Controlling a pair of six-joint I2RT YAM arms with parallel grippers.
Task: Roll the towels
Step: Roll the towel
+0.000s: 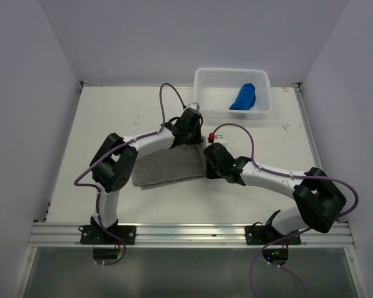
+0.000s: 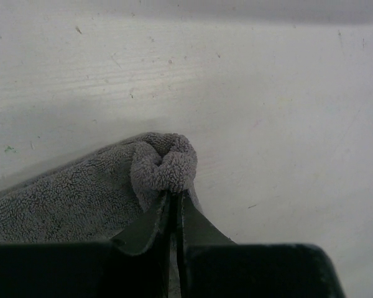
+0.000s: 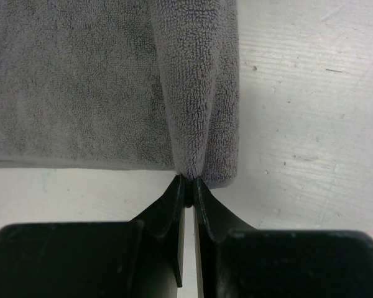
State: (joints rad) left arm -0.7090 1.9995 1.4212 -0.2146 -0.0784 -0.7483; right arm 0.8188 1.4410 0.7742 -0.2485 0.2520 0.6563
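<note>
White table (image 1: 112, 118) bears the grey towel (image 1: 168, 167), its end corners pinched tight by left gripper (image 2: 176, 194) and right gripper (image 3: 188, 181), blue towel (image 1: 244, 97) in the basket (image 1: 202, 77): best turn both together, keeping the roll taut.

No legible text or labels anywhere.

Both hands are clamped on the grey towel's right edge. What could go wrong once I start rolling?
1. The left hand pinches only a small bunched corner of the grey towel; it may slip free.
2. The right hand holds a thin fold at the near edge; the uneven grips could skew the roll.
3. The two hands sit close together and might collide.
</note>
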